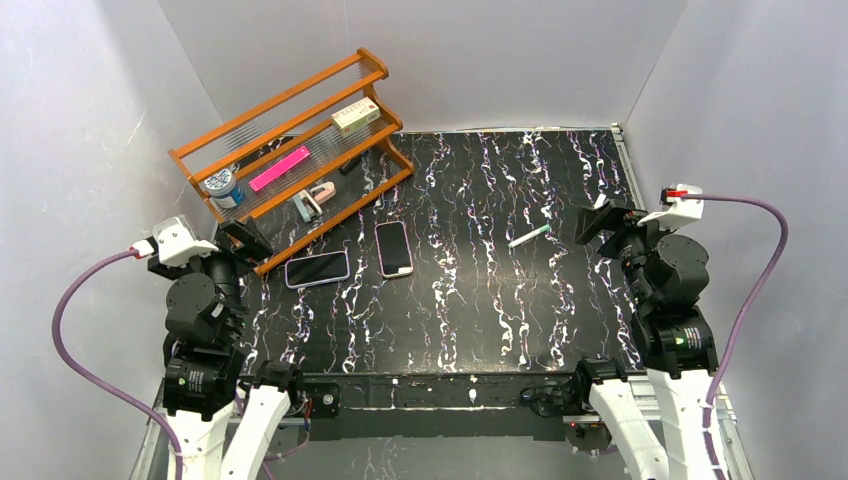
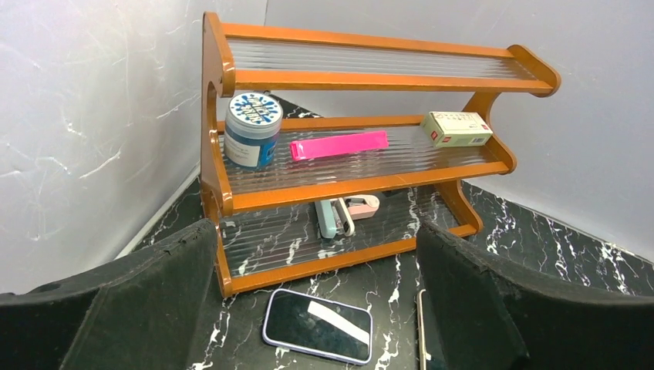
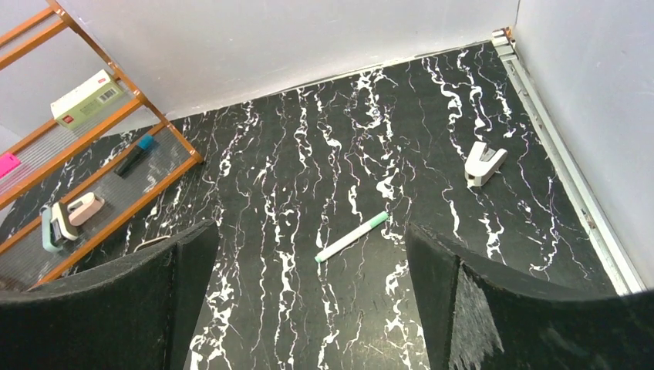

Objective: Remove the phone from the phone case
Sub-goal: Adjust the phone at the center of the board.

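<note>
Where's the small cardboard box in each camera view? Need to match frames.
Top external: box upper left, on the orange rack, middle shelf.
Left wrist: box right end of the middle shelf.
Right wrist: box far upper left, on a shelf.
Shared landmark: the orange rack, in all three.

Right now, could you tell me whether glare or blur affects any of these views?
Left wrist: a white streak, likely glare, crosses the lilac-rimmed dark phone; top external: even light, no hard shadows; right wrist: green-capped white marker looks sharp.
</note>
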Available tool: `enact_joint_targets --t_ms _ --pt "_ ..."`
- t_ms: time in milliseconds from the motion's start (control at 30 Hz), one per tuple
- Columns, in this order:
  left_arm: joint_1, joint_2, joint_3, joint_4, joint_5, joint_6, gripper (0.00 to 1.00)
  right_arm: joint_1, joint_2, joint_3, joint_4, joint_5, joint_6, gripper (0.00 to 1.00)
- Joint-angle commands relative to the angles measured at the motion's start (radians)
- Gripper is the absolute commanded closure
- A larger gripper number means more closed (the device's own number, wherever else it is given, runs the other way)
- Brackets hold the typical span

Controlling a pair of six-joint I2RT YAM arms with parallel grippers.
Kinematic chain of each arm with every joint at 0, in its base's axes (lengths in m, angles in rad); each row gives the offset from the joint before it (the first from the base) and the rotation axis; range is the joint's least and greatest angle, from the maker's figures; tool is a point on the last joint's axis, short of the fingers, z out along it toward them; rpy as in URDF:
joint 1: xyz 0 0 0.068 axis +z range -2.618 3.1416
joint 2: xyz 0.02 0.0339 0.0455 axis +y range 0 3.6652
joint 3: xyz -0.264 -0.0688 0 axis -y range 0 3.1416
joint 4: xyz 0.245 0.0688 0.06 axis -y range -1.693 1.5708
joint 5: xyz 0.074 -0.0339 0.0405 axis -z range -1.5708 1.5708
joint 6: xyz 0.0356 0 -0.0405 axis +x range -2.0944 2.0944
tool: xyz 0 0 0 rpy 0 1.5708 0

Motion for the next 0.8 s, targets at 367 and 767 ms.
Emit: enact_joint_targets --t_ms 367,767 --pt "-0.003 0.096 -0.009 -0.129 -0.066 -0.322 0.02 0.01 -0.016 -0.04 0.007 0.006 0.028 0.01" --pt "-0.003 0.233 -0.047 -0.295 -0.069 -0.563 0.02 0.01 -0.027 -0.107 0.04 0.019 0.048 0.01"
